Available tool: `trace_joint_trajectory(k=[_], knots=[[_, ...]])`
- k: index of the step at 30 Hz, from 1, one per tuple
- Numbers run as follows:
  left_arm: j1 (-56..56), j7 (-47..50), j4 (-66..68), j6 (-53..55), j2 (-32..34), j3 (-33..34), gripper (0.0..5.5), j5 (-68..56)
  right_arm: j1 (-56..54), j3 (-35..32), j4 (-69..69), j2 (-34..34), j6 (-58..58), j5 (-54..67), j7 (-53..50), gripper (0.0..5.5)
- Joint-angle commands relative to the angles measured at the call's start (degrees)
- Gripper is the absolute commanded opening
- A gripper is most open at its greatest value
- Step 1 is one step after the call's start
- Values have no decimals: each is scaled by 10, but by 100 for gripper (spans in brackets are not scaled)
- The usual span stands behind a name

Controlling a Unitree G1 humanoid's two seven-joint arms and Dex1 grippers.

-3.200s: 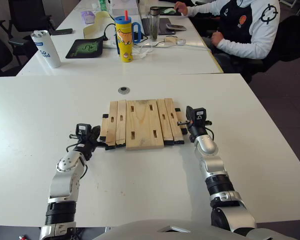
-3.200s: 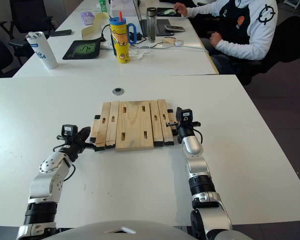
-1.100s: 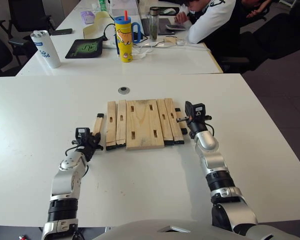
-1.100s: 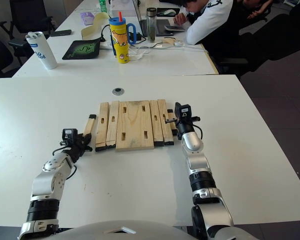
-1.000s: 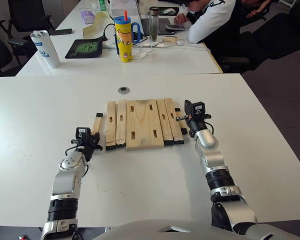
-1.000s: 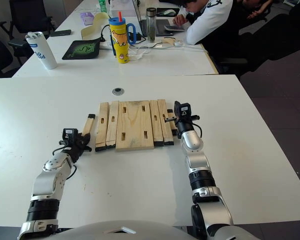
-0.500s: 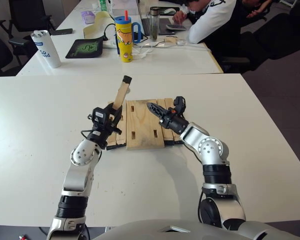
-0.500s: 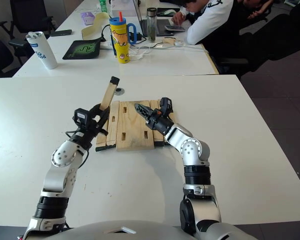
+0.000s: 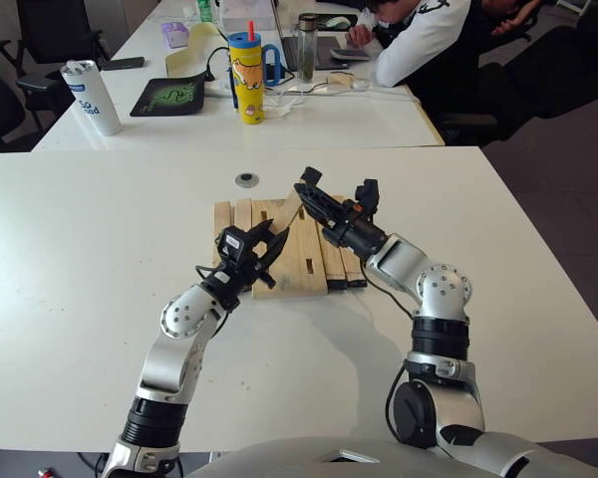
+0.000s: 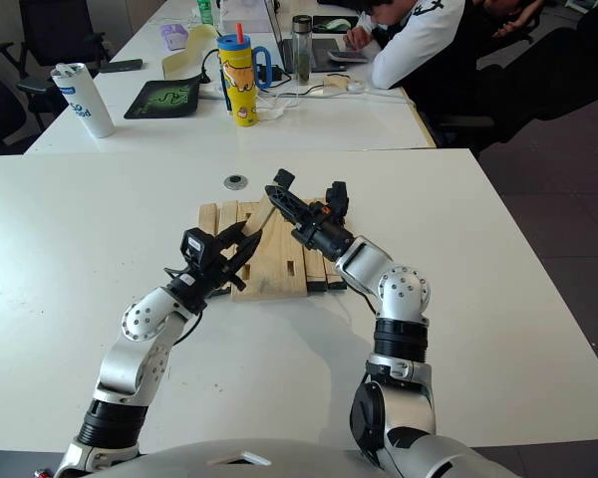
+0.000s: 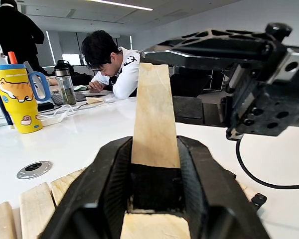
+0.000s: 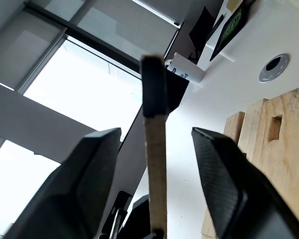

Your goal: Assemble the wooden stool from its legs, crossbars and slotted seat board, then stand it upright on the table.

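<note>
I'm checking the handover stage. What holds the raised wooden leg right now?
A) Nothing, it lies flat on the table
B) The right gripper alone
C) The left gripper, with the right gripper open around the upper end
C: the left gripper is shut on the wooden leg at its lower end, while the right gripper has a finger standing clear on either side of the top.

Wooden boards (image 9: 314,267) on white table (image 9: 90,269)

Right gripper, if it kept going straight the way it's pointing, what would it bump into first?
Probably the wooden leg, held tilted up by the left gripper: its top end sits between the open fingers of the right gripper. Exact depth is hard to judge.
</note>
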Motion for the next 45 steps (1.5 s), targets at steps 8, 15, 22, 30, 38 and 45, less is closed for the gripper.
trace_joint_trajectory(k=[8, 15, 22, 30, 38, 45], knots=[[11, -15, -5, 18, 17, 5, 133, -8, -22, -1, 7, -17, -16, 9, 0, 154], [16, -19, -4, 19, 21, 1, 133, -6, -20, 4, 5, -22, -16, 10, 3, 42], [12, -22, 2, 18, 24, -1, 133, -6, -24, 7, 9, -28, -25, 8, 9, 42], [16, -15, 6, 17, 23, 5, 254, -3, -26, 9, 10, -36, -62, -11, 13, 42], [5, 63, 32, 1, -22, 107, 258, -55, -4, 76, 54, -65, -325, -272, 5, 42], [-4, 96, 47, -1, -34, 128, 142, -48, -21, 69, 165, -23, -465, -356, -35, 42]])
